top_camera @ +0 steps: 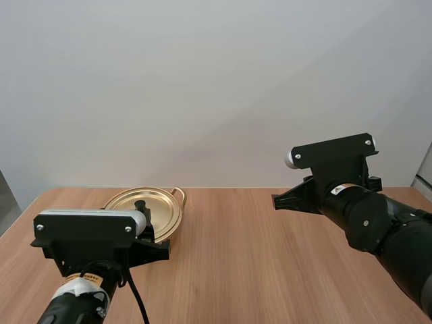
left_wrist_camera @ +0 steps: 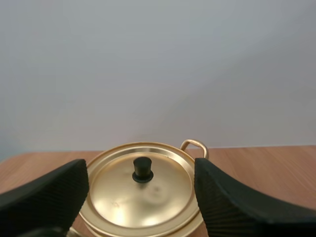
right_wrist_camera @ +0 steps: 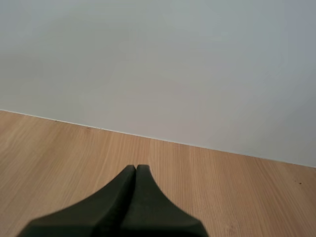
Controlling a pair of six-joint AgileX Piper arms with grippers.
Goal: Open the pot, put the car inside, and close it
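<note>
A golden pot [top_camera: 150, 213] stands on the wooden table at the left, with its lid [left_wrist_camera: 148, 195] on and a black knob [left_wrist_camera: 142, 169] in the lid's middle. One loop handle [left_wrist_camera: 194, 145] sticks out at the pot's far side. My left gripper [top_camera: 155, 245] is open just in front of the pot, and its two ribbed fingers [left_wrist_camera: 54, 192] stand wide apart on either side of the lid, apart from it. My right gripper [top_camera: 276, 202] hovers over the table's right half, shut on nothing, its fingers lying together as one dark wedge [right_wrist_camera: 137, 169].
The wooden table [top_camera: 250, 270] runs back to a plain pale wall. Bare wood lies between the pot and my right gripper.
</note>
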